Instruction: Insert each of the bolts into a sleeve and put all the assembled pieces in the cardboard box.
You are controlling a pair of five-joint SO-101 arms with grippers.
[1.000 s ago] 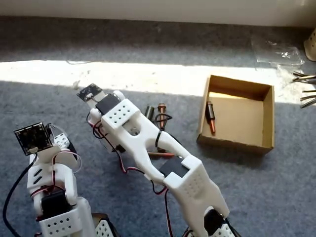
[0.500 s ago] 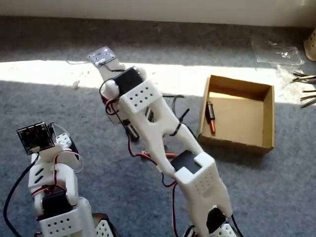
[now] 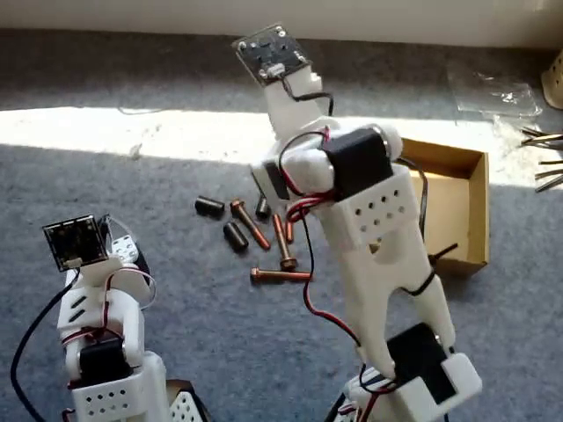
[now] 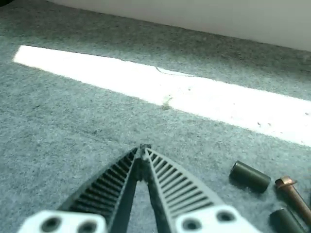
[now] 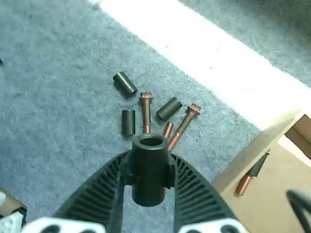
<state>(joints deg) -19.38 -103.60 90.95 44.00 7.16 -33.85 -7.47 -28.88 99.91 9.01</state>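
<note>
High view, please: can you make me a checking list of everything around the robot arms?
Surface: grey carpet with a sunlit strip.
Job's things: several copper bolts and three short black sleeves lie loose; one assembled piece lies in the brown cardboard box.
Clutter: clear plastic bag, thin metal rods at the edge.
Grippers: right gripper shut on a fourth black sleeve, held up; left gripper shut, empty.
Cables: red and black wires on the right arm.
Surroundings: pale wall beyond the carpet.
</note>
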